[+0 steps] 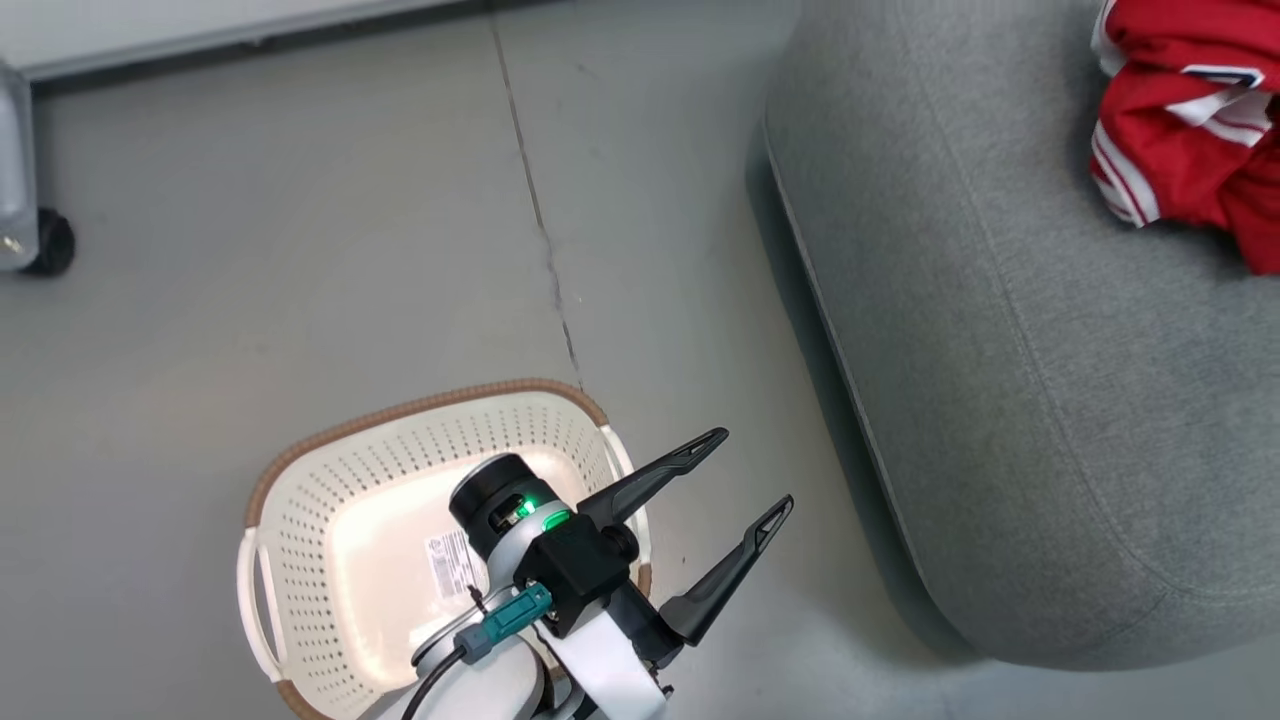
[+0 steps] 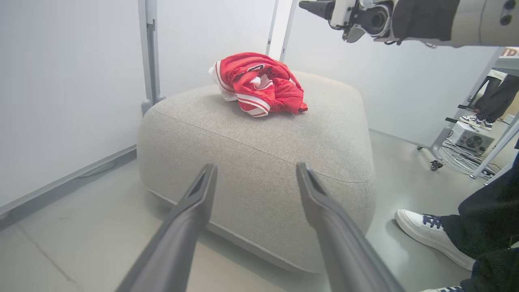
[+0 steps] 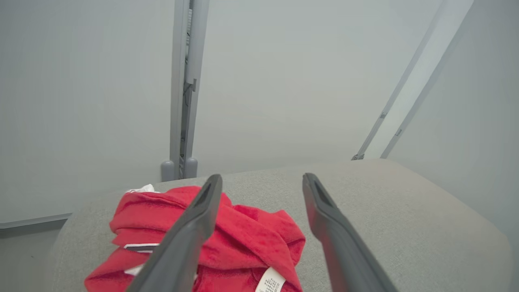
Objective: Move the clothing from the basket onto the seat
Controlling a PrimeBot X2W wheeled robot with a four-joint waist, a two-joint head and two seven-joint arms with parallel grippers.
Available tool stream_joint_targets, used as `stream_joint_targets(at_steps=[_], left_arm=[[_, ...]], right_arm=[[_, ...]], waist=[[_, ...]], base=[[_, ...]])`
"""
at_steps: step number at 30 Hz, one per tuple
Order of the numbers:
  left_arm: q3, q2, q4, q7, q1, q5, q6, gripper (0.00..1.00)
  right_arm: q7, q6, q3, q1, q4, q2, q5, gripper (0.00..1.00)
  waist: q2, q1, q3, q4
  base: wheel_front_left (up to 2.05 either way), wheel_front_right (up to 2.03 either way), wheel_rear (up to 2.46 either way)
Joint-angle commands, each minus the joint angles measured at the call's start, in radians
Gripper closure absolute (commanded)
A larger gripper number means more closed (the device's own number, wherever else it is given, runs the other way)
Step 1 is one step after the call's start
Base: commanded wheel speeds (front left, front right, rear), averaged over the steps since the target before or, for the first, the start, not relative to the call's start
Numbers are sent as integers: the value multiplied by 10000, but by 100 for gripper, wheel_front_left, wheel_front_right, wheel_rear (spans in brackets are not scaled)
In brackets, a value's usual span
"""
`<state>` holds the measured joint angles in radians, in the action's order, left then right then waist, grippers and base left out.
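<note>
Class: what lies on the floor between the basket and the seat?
Nothing: in the head view, bare floor separates basket from seat; the left gripper hangs above.

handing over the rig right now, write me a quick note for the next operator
Left gripper: open, empty, beside the rim of the basket, on the side of the seat.
Right gripper: open, empty, held above the red garment.
Things: the red garment lies crumpled on the seat; the basket stands on the floor, its visible bottom bare.
Done: nothing visible yet; clothing is still on the seat.
To do: likely putting the red garment in the basket; check the basket part hidden by the arm.
</note>
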<state>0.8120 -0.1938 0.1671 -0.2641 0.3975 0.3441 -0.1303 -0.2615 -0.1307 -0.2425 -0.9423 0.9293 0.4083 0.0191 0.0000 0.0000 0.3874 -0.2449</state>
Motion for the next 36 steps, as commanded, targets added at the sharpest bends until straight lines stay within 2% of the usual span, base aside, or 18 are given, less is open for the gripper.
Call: stream_joint_targets(at_steps=[1,8,10,13,20,24,27,29,33,36], left_arm=[[-83,46,15,-3,-146,-39,-4,0],[-882,442,15,-3,-787,-116,-4,0],[-1111,567,-17,-3,-999,-124,-4,0],[-1466,713,-124,-5,-1329,-144,-4,0],[-2501,1023,-256,-5,-2088,-380,-4,0],[-3318,1160,-353,-5,-2470,-719,-4,0],[-4124,1270,-528,-5,-2777,-1401,47,0],[-4669,1318,-680,-3,-3022,-1556,174,0],[-5485,1395,-800,-3,-3430,-1750,339,0],[-6004,1409,-651,-5,-3619,-1467,430,0]], right_arm=[[-49,-3,64,221,-186,36,192,0],[-46,-3,1138,1586,-2657,-23,1590,0],[-46,-3,1542,2163,-3277,-277,2370,0],[-49,-3,2142,2887,-4425,-64,3234,0],[-46,-3,3042,4876,-6870,-167,4236,0],[-47,-3,3315,5898,-7815,-468,3940,0],[-48,-3,3357,6642,-8456,-690,3209,0],[-48,-3,3384,7208,-8741,-1081,2877,0],[-47,-3,3321,8102,-8992,-1662,2250,0],[-47,-3,3207,8581,-8948,-2147,1912,0]], waist=[[0,0,-543,73],[0,0,-1609,542],[0,0,-1919,736],[0,0,-2353,1052],[0,0,-3111,1876],[0,0,-3395,2354],[0,0,-3620,2710],[0,0,-3726,2921],[0,0,-3864,3277],[0,0,-3894,3478]], base=[[0,0,0],[0,0,0],[0,0,0],[0,0,0],[0,0,0],[0,0,0],[0,0,0],[0,0,0],[0,0,0],[0,0,0]])
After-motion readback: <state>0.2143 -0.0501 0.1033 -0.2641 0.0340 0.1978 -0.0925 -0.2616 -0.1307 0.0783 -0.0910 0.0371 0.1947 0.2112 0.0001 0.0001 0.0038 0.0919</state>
